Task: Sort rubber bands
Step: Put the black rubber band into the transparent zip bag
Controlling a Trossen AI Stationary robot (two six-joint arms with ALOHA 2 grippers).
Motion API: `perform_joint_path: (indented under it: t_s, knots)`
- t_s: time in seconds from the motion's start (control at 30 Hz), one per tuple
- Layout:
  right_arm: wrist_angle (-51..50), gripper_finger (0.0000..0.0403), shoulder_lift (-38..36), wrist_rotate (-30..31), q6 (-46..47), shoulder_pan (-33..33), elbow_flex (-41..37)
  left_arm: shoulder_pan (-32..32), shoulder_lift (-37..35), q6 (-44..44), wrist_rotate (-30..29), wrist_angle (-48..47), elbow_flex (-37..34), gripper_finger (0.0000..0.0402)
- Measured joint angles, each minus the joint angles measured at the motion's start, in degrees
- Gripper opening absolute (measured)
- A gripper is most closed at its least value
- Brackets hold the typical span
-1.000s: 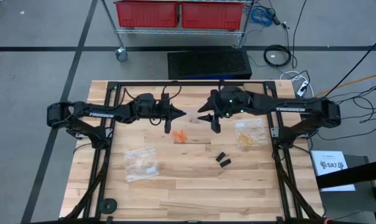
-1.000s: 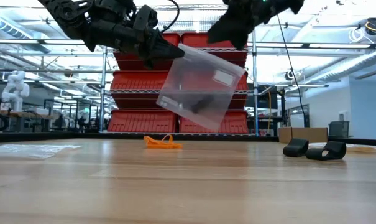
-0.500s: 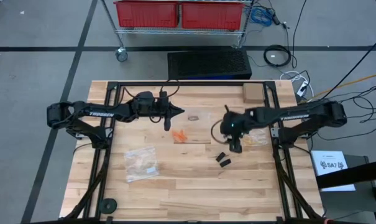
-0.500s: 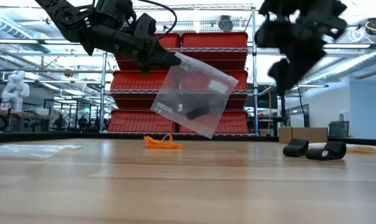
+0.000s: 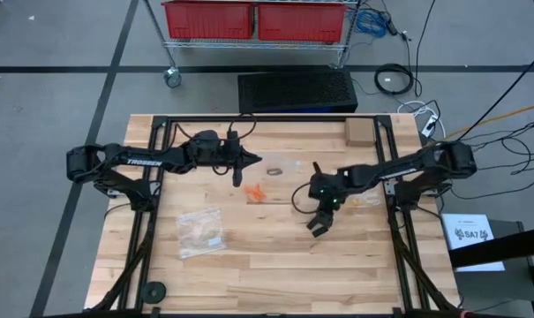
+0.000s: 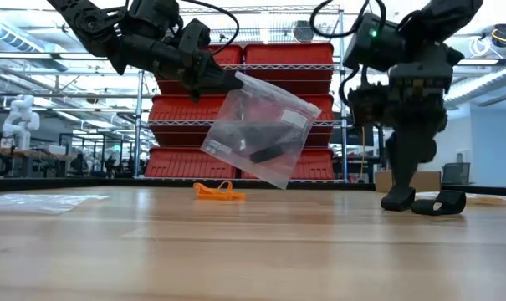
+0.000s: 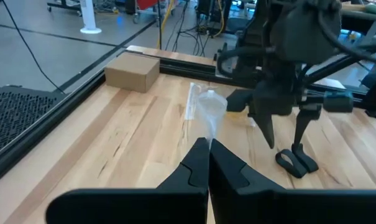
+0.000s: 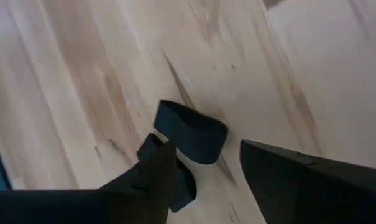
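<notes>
While two black bands still lie loose, my sorting is only part done.
My left gripper (image 6: 232, 81), jaws pressed together, pinches a clear bag (image 6: 263, 130) holding some black bands above the table; my right gripper (image 8: 203, 171), jaws spread, straddles the loose black bands (image 8: 191, 134). Orange bands (image 5: 257, 192) wait unbagged; tan ones sit in another bag (image 5: 201, 231).

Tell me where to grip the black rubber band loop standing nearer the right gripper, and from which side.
Probably come straight down from above and pinch across the upright black rubber band loop: it stands on edge on the wooden table, so its two thin walls face outward. The right gripper already hangs open over it, one finger beside it.
</notes>
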Motion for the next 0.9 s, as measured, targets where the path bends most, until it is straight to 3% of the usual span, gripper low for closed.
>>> perform_joint_path:
  t_s: [0.3,0.4,0.57,0.73,0.9]
  knots:
    - [3.7,0.0162,5.4,1.7,1.3,1.5,0.0,0.0,0.0,0.2,0.1,-0.8,0.0,0.0000]
    - [4.7,0.0120,5.4,2.2,1.2,1.6,0.0,0.0,0.0,0.2,0.1,-0.9,0.0,0.0000]
    - [5.2,0.0015,4.2,2.8,-0.8,1.7,0.0,0.0,0.0,0.2,0.1,-0.8,0.0,0.0000]
    - [5.0,0.0013,0.2,7.7,-5.4,2.3,1.5,0.0,0.0,0.2,0.1,-0.8,0.0,0.0000]
    - [3.7,0.0004,-4.8,16.3,-11.1,2.0,5.6,0.0,0.0,0.2,0.1,-0.8,0.0,0.0000]
